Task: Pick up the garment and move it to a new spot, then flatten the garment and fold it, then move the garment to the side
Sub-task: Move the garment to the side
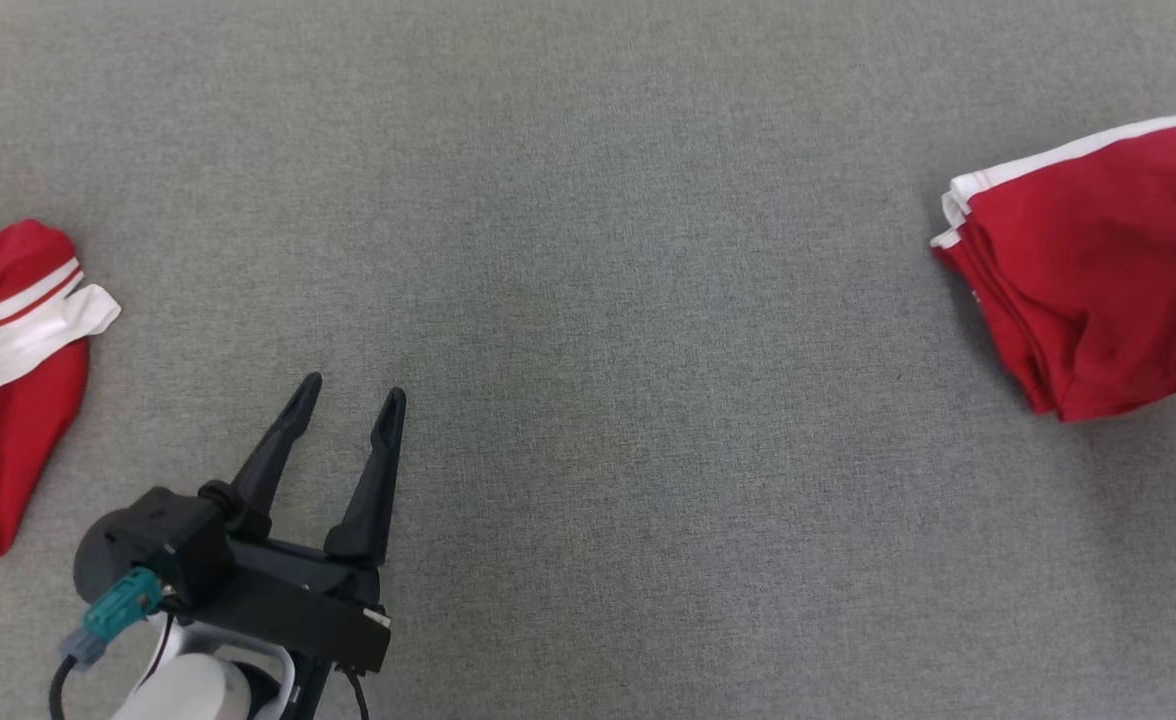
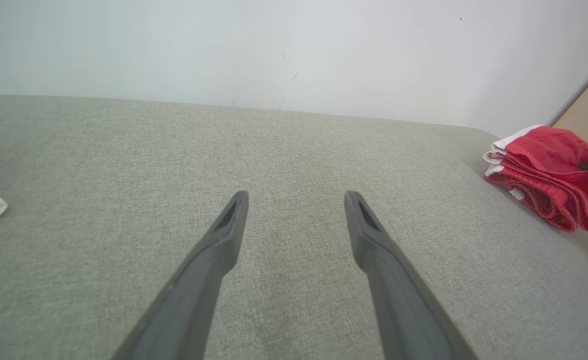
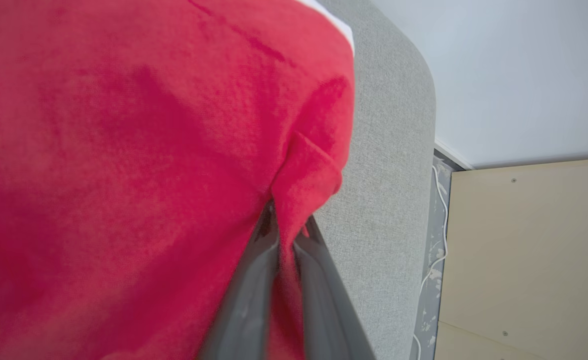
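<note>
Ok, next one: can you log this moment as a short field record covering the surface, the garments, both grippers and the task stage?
support: grey fabric surface
task item: folded garment, red with white trim, near the surface's right edge
second item: other garment, red and white, crumpled, at the head view's left edge
right arm: right gripper shut on a pinch of the folded garment
left arm: left gripper open, empty, over bare surface between the two garments
stage: garment already folded; probably the move-aside step
</note>
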### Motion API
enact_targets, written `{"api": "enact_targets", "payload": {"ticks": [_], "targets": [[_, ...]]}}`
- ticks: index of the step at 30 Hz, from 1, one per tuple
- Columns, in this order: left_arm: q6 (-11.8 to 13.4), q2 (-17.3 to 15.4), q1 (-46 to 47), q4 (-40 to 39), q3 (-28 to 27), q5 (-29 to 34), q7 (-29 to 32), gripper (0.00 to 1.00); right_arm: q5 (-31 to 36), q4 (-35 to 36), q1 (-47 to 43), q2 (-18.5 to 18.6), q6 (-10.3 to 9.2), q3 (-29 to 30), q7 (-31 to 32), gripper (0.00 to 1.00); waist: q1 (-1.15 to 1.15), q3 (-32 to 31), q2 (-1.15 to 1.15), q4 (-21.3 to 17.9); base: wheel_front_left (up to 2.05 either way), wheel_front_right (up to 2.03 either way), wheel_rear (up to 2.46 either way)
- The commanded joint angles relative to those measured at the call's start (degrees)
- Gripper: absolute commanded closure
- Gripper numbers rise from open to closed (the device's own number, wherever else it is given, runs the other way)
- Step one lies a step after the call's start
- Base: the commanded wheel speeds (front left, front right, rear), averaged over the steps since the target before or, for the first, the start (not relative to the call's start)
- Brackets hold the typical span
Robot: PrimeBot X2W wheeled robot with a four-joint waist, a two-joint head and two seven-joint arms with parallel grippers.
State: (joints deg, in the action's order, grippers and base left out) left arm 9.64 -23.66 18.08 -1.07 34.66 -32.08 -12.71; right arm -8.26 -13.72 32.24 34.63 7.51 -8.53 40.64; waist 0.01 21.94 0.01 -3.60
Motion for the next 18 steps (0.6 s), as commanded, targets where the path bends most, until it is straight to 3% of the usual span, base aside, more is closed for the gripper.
{"api": "enact_targets", "payload": {"ticks": [1,10,18], "targets": [[0.5,-0.6,1.0,-0.4,-0.4,0.8,0.0,0.0,0.4,-0.2,1.0,1.4,0.0,-0.4,-1.1,1.0,-0.01,0.9,-0.01,-0.5,0.0,0.0,0.0],[1.4,-1.1,2.9,-1.3,-0.8,1.2,0.8,0.0,0.7,-1.6,3.3,5.4,-0.04,-1.7,-4.9,1.0,-0.01,2.8,-0.01,-0.2,0.0,0.0,0.0],[1.1,-0.6,3.4,-1.1,-0.3,0.7,1.0,0.0,2.1,-1.4,3.5,7.5,-0.04,-0.7,-3.4,1.0,-0.01,3.4,-0.01,1.1,0.0,0.0,0.0]]}}
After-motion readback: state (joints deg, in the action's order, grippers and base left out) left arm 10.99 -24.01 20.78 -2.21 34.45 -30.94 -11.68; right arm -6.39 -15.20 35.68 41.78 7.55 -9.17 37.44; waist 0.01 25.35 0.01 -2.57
